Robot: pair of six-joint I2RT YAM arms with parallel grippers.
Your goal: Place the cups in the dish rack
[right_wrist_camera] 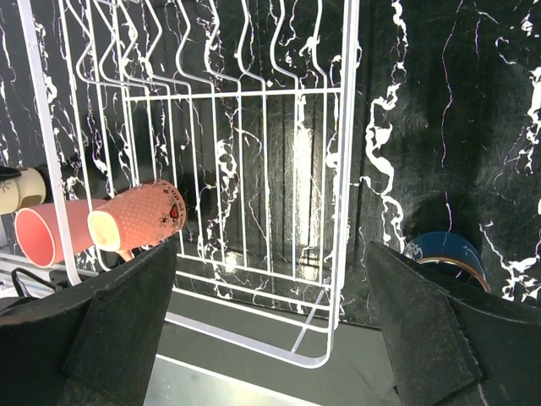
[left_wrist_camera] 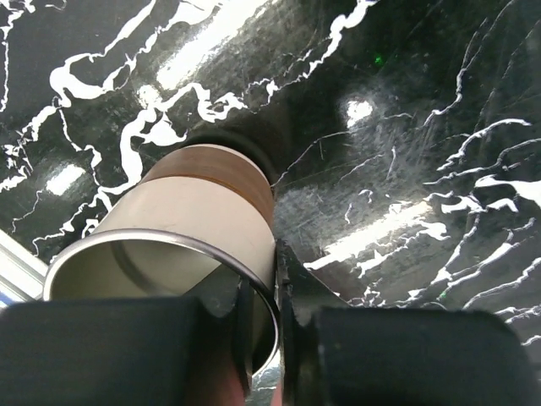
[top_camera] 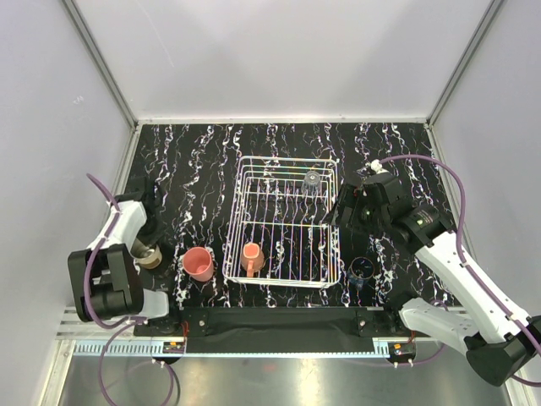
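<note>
The left gripper [left_wrist_camera: 272, 275] is closed on the rim of the cream cup [left_wrist_camera: 194, 211], one finger inside and one outside. Its arm is folded back at the desk's [top_camera: 194, 161] left edge. The right gripper [right_wrist_camera: 272, 247] hangs wide open and empty over the right rail of the dish rack [right_wrist_camera: 345, 169], its arm reaching forward. Five cups show:
- **In the rack:** one orange mug [top_camera: 251, 258] and one clear glass [top_camera: 313, 179].
- **On the desk:** one pink tumbler [top_camera: 199, 264], one dark blue cup [top_camera: 362, 271] and the cream cup.

Your bench [top_camera: 211, 152] reads black, veined white like marble. The rack [top_camera: 287, 157]: white wire. The mug [right_wrist_camera: 139, 216]: orange, finely dotted, cream inside. The tumbler [top_camera: 199, 264]: plain pink. You've a cream cup [left_wrist_camera: 194, 220] with a brown band at one end and a silvery rim, and a dark blue cup [top_camera: 362, 271]. The arms [top_camera: 456, 262]: white with black joints.
</note>
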